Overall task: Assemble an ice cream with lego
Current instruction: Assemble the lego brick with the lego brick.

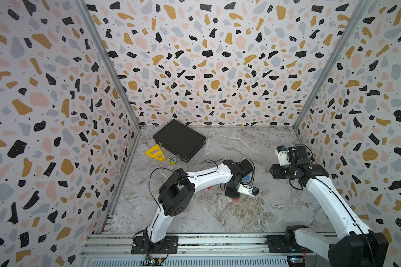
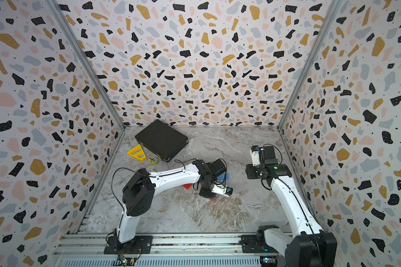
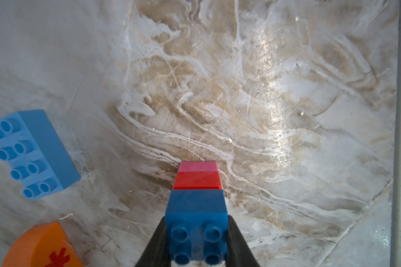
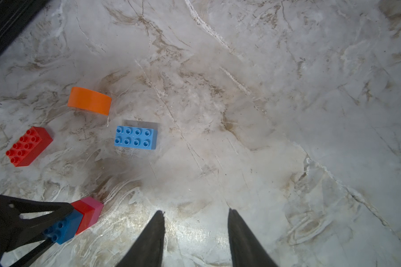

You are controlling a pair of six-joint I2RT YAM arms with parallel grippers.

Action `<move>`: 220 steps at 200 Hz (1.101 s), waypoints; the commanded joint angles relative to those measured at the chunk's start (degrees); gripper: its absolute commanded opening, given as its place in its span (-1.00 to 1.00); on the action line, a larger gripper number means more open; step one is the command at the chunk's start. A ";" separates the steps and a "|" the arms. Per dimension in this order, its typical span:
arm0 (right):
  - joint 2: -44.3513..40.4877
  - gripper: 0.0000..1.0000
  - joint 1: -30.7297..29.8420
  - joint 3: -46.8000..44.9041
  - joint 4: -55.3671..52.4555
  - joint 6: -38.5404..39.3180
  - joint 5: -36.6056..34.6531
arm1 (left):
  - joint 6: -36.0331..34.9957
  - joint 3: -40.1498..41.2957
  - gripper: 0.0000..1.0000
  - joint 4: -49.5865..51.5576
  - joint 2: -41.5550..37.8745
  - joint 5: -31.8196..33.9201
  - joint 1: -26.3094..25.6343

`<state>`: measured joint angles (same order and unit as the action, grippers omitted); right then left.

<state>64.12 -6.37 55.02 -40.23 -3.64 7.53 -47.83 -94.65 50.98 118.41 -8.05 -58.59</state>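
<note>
My left gripper (image 3: 196,222) is shut on a small blue brick (image 3: 196,208), one black finger on each side. That brick tops a short stack with a red square (image 3: 197,180) and a pink square (image 3: 198,166), pink end toward the marble. The right wrist view shows the same stack (image 4: 88,212) tilted, low over the table. Lying loose nearby are a long light-blue brick (image 4: 136,138), an orange dome (image 4: 89,101) with a red asterisk (image 3: 58,257) and a long red brick (image 4: 28,146). My right gripper (image 4: 196,213) is open over bare marble, holding nothing.
At the back left, a black case (image 1: 180,139) lies flat, with a yellow triangular frame (image 1: 155,152) and a small yellow disc (image 1: 172,160) beside it. Patterned walls close three sides. A metal rail (image 1: 195,242) carrying both arm bases runs along the front.
</note>
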 commanded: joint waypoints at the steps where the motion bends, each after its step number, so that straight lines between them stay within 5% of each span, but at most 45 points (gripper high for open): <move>1: -1.14 -0.05 0.20 -0.34 -0.05 -0.49 0.47 | -1.76 2.24 -0.44 5.76 3.91 0.60 -0.90; 167: -1.19 -0.05 0.21 -0.36 0.24 -0.49 0.99 | -2.87 0.43 -0.44 14.93 9.77 0.52 -1.44; 220: -1.01 -0.05 0.24 -0.33 0.24 -0.49 0.90 | -1.04 -0.24 -0.21 13.94 5.27 0.08 -1.44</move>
<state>64.12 -6.37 54.83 -40.21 -3.81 8.19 -49.25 -98.50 56.42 121.27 -6.98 -59.42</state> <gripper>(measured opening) 0.475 0.374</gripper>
